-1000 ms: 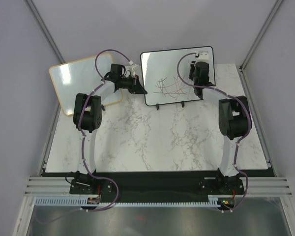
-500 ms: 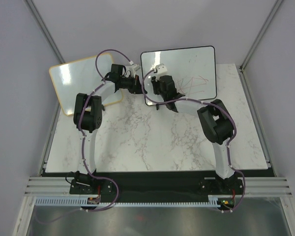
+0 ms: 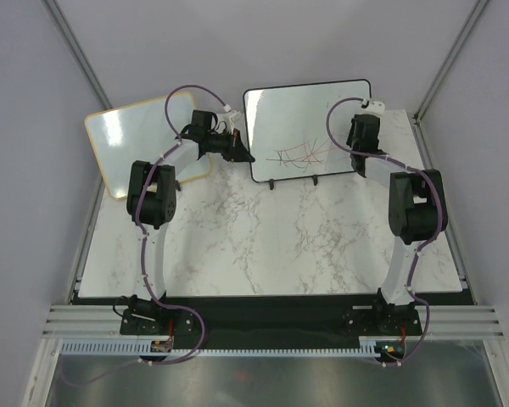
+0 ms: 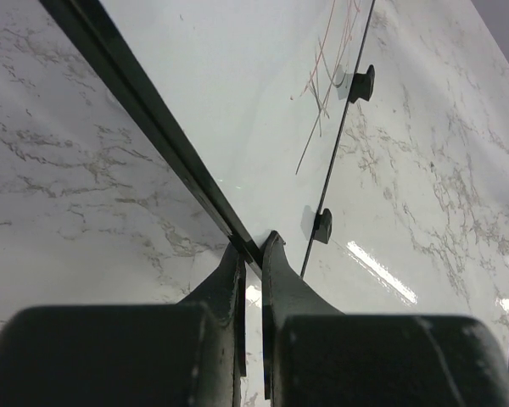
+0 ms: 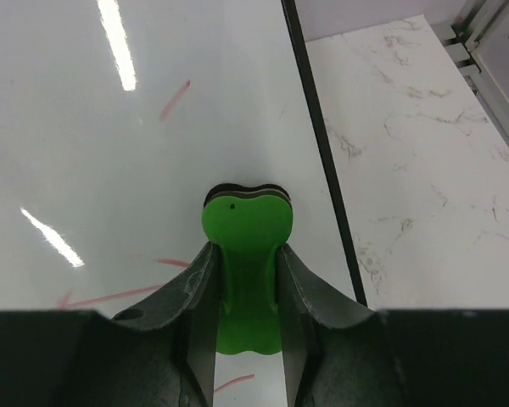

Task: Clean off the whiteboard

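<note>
Left gripper (image 4: 253,248) pinches the black frame at the left edge of the whiteboard (image 4: 237,85). Right gripper (image 5: 244,248) clamps the green eraser (image 5: 246,219), pressed on the board near its right edge.

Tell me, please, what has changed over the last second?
The right end effector, gripping the eraser, swept left across the whiteboard and back to its right edge. The left end effector stays clamped on its left edge; the scribbles remain.
</note>
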Motion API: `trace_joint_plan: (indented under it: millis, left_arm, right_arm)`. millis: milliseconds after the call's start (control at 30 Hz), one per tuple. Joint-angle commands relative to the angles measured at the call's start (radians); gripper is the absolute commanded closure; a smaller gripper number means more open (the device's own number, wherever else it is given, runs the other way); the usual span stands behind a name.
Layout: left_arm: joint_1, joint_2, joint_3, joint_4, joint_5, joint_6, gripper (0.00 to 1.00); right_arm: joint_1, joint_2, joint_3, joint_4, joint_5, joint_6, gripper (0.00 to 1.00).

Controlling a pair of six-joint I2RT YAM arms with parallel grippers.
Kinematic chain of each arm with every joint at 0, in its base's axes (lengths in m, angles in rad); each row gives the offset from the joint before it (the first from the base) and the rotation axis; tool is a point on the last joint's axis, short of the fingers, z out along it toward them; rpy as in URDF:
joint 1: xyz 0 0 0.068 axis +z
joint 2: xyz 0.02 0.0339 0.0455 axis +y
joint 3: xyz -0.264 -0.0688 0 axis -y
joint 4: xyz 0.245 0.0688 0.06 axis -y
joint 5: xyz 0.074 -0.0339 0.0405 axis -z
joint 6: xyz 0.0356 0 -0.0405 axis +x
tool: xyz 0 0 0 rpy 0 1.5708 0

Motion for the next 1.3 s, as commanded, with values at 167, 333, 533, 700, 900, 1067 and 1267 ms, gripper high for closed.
trace_joint_plan:
  millis: [167, 333, 533, 700, 900, 1067, 1267]
  left_arm:
    - [-0.012, -0.030, 0.003, 0.044, -0.074, 0.150, 0.98]
    - [-0.012, -0.030, 0.008, 0.042, -0.076, 0.148, 0.98]
    - [-0.011, -0.029, 0.011, 0.039, -0.074, 0.150, 0.98]
    - [-0.009, -0.029, 0.011, 0.038, -0.070, 0.150, 0.98]
    - [-0.006, -0.029, 0.011, 0.039, -0.065, 0.145, 0.98]
    - [-0.007, -0.029, 0.012, 0.039, -0.067, 0.144, 0.98]
    - [-0.007, -0.030, 0.014, 0.038, -0.068, 0.145, 0.98]
  right_arm:
    - [0.178, 0.053, 0.072, -0.064, -0.092, 0.002, 1.00]
    - [0.377, 0.094, 0.086, 0.002, -0.087, 0.002, 1.00]
    - [0.468, 0.162, 0.135, 0.014, -0.087, 0.066, 1.00]
    - [0.428, 0.142, 0.122, -0.014, 0.022, 0.081, 1.00]
    - [0.241, 0.016, -0.056, -0.006, 0.118, 0.225, 1.00]
    - [0.109, -0.026, -0.119, -0.015, 0.102, 0.285, 1.00]
    - [0.124, 0.017, -0.041, -0.046, 0.042, 0.289, 1.00]
